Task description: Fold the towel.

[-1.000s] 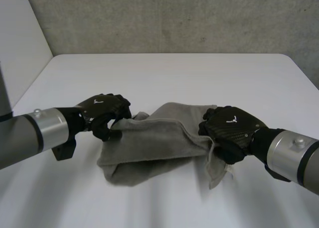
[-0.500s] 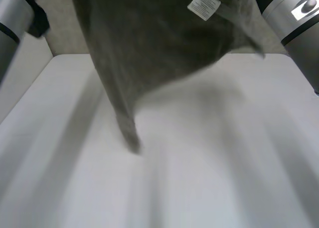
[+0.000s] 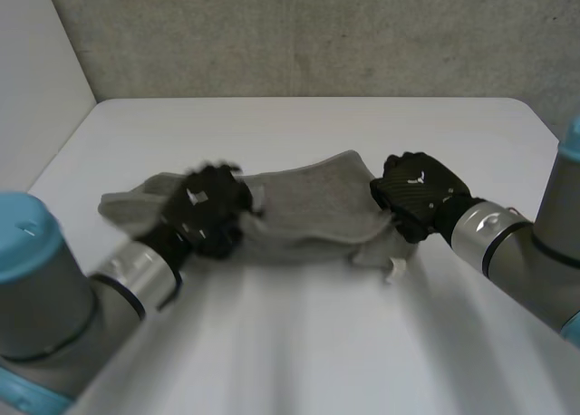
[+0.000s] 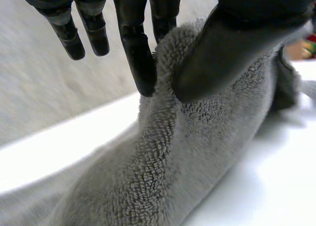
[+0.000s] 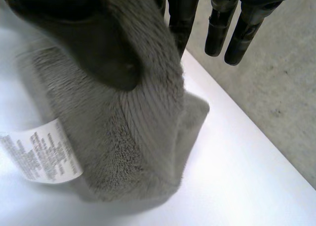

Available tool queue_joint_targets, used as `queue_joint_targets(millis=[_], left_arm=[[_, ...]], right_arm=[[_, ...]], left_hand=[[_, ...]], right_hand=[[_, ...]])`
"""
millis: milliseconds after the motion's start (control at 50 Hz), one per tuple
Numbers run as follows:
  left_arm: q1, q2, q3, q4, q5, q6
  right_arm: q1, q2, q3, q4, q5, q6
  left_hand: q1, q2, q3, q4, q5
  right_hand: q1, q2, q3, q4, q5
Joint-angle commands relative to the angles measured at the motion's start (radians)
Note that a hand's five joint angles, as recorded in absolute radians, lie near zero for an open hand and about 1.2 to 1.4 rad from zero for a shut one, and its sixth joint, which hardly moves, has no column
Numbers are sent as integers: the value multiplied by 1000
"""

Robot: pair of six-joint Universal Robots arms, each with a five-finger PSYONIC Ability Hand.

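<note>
Towel (image 3: 308, 211) bunched; left hand (image 3: 204, 211) and right hand (image 3: 419, 190) fingers clamp it, hiding its edges.

Black left robot hand (image 3: 201, 212) and right robot hand (image 3: 419, 194) end grey, blue-capped arms (image 3: 136, 275)

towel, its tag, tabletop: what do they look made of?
The towel looks like grey terry cloth, soft and matte: loops and fuzzy pile show. The tag is thin and white with printed text, fabric or paper-like, can't tell which. The table is white, smooth and hard-looking with a slight sheen: probably laminate or painted board.
</note>
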Motion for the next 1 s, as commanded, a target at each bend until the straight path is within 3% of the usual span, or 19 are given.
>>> queue_joint_targets(millis=[20,120,260,400,460,500,520,540,660,1000], left_arm=[[-82,-61,-4,-69,-28,53],[-100,-40,37,-128,-89,59],[-86,15,71,-174,-89,65],[-22,35,117,-189,-67,133],[3,23,155,-197,8,188],[27,5,193,-224,137,255],[27,5,194,-224,138,256],[50,-24,212,-240,203,288],[101,-123,290,-338,350,360],[104,-367,502,-450,359,527]], right_arm=[[15,-1,44,-58,37,-16],[44,-12,70,-58,52,-15],[47,-48,116,-53,99,-4],[47,-131,210,-59,147,58],[45,-144,231,-62,145,94],[53,-186,274,-67,126,131],[53,-187,274,-67,126,131],[58,-205,295,-73,113,128],[62,-214,340,-65,93,71],[59,-193,417,-134,138,-23]], left_hand=[[-393,-411,-48,-54,-423],[-792,-810,-48,-54,-822],[-910,-928,-48,-54,-940],[-928,-946,-48,-54,-957],[-925,-943,-48,-54,-955],[-925,-943,-48,-54,-955],[-925,-943,-48,-54,-955],[-922,-940,-48,-54,-952],[-919,-937,-48,-54,-949],[-934,-952,-48,-54,-963]], right_hand=[[-545,-540,-46,-76,-564],[-740,-734,-46,-76,-758],[-937,-931,-46,-76,-955],[-949,-943,-46,-76,-967],[-943,-937,-46,-76,-961],[-937,-932,-46,-76,-955],[-937,-932,-46,-76,-955],[-934,-929,-46,-76,-952],[-934,-929,-46,-76,-952],[-937,-932,-46,-76,-955]])
